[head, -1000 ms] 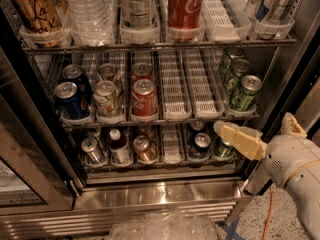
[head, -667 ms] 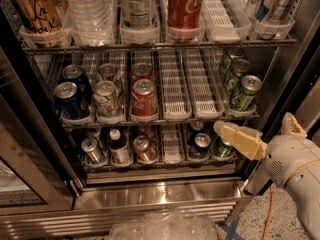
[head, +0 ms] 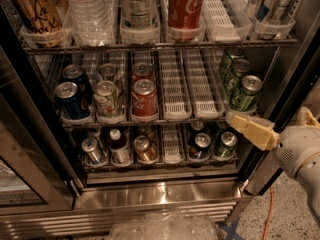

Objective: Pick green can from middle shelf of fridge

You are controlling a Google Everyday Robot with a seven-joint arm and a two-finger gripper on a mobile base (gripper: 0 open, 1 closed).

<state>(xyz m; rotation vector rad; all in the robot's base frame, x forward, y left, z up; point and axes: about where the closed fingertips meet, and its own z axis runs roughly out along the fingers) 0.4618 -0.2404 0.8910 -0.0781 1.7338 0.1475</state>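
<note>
Three green cans stand in a row in the right lane of the middle shelf (head: 165,124); the front green can (head: 245,92) is at the shelf's front edge. My gripper (head: 236,120), with yellowish tips on a white arm, reaches in from the right. It is just below and in front of the front green can and does not touch it. The fridge (head: 150,196) stands open, with a steel sill at the bottom.
Dark blue cans (head: 70,100), a whitish can (head: 107,99) and red cans (head: 145,100) fill the left lanes. Two white lane trays (head: 175,86) lie between them and the green cans. Another green can (head: 226,144) sits on the lower shelf. Crumpled plastic (head: 165,226) lies on the floor.
My gripper has moved slightly up and to the right, closer to the front green can. The cans have not moved.
</note>
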